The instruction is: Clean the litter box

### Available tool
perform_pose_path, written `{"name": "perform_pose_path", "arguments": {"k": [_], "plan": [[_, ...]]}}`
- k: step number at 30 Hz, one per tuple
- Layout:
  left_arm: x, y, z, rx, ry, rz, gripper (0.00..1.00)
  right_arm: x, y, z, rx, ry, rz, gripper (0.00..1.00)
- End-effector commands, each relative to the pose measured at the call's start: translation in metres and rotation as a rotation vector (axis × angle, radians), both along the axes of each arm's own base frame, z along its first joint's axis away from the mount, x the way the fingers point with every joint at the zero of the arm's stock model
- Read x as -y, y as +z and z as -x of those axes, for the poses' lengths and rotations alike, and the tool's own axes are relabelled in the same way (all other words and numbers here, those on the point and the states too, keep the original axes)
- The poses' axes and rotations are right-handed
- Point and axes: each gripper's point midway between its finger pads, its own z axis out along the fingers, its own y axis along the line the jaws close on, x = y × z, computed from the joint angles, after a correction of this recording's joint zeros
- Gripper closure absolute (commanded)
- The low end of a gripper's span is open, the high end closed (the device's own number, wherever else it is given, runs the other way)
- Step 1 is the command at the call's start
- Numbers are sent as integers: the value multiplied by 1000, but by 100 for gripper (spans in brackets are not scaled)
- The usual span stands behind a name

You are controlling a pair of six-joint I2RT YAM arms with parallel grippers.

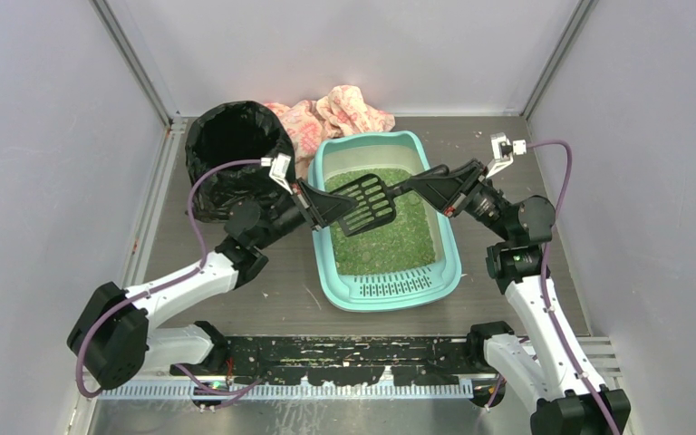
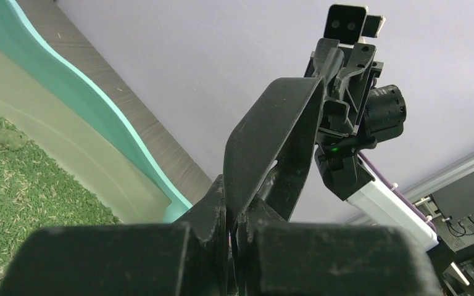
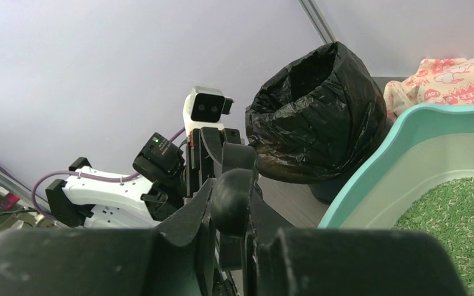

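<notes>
The mint-teal litter box lies mid-table with green litter inside. A black slotted scoop hangs above the litter, held from both ends. My left gripper is shut on the scoop's blade edge, which the left wrist view shows pinched between the jaws, the scoop rising beyond them. My right gripper is shut on the scoop's handle. A pale clump sits on the litter near the box's wall.
A round bin lined with a black bag stands left of the litter box, close behind my left gripper. A pink patterned cloth lies bunched at the back between bin and box. Grey walls enclose the table on three sides.
</notes>
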Motion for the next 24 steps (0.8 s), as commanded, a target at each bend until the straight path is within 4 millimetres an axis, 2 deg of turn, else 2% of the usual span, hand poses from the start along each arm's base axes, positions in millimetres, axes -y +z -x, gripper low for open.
{"name": "perform_pose_path", "arguments": {"k": [1, 3, 4, 6, 8, 10, 11, 13, 19, 24], "plan": [[4, 46, 28, 145, -109, 72, 100, 2, 5, 0, 21, -11, -5, 99], [3, 46, 30, 149, -113, 71, 100, 1, 4, 0, 18, -11, -3, 99], [3, 46, 31, 148, -116, 66, 100, 2, 4, 0, 18, -12, 1, 96], [3, 46, 32, 148, -116, 44, 100, 2, 4, 1, 29, -18, 19, 71], [2, 44, 36, 155, -129, 3, 100, 4, 4, 4, 53, -44, 52, 53], [0, 42, 40, 185, -142, -83, 100, 9, 3, 5, 57, -93, 107, 44], [-2, 30, 41, 154, -140, -154, 100, 11, 3, 7, 65, -111, 137, 43], [-9, 26, 45, 180, -127, -215, 100, 14, 3, 12, 71, -131, 188, 43], [-23, 22, 48, 189, -124, -317, 100, 13, 2, 31, 105, -104, 246, 35], [-22, 29, 51, 189, -157, -303, 100, 11, 0, 40, 125, -71, 259, 34]]}}
